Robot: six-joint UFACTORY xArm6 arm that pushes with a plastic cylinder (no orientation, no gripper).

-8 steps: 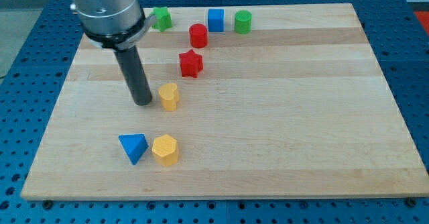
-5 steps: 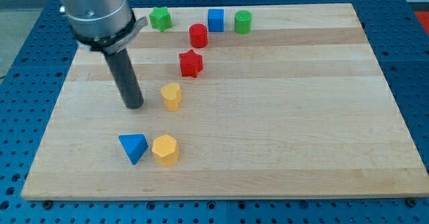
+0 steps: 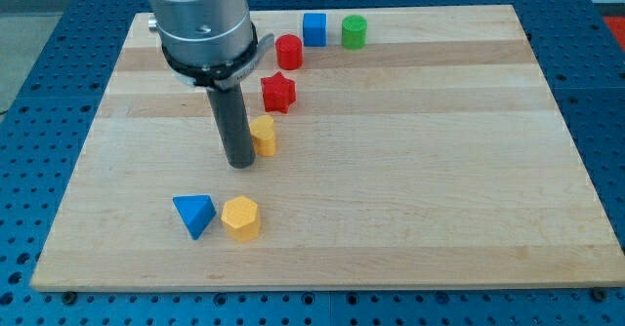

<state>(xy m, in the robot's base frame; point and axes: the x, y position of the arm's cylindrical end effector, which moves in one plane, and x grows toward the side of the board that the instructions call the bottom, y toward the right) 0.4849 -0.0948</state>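
My tip (image 3: 240, 162) rests on the board against the left side of a small yellow block (image 3: 264, 136), partly covering it. A red star block (image 3: 278, 92) lies just above that yellow block. Higher up sit a red cylinder (image 3: 288, 51), a blue cube (image 3: 313, 28) and a green cylinder (image 3: 354, 32). Toward the view's bottom, a blue triangular block (image 3: 194, 214) and a yellow hexagonal block (image 3: 240, 218) sit side by side, below the tip. The arm's body hides the board's upper left, where a green block stood earlier.
The wooden board (image 3: 439, 170) lies on a blue perforated table (image 3: 29, 62). The arm's grey housing (image 3: 200, 19) looms over the board's upper left.
The tip swung left, then came back right to the yellow block, which has shifted a little to the right. The green block at upper left is now hidden by the arm.
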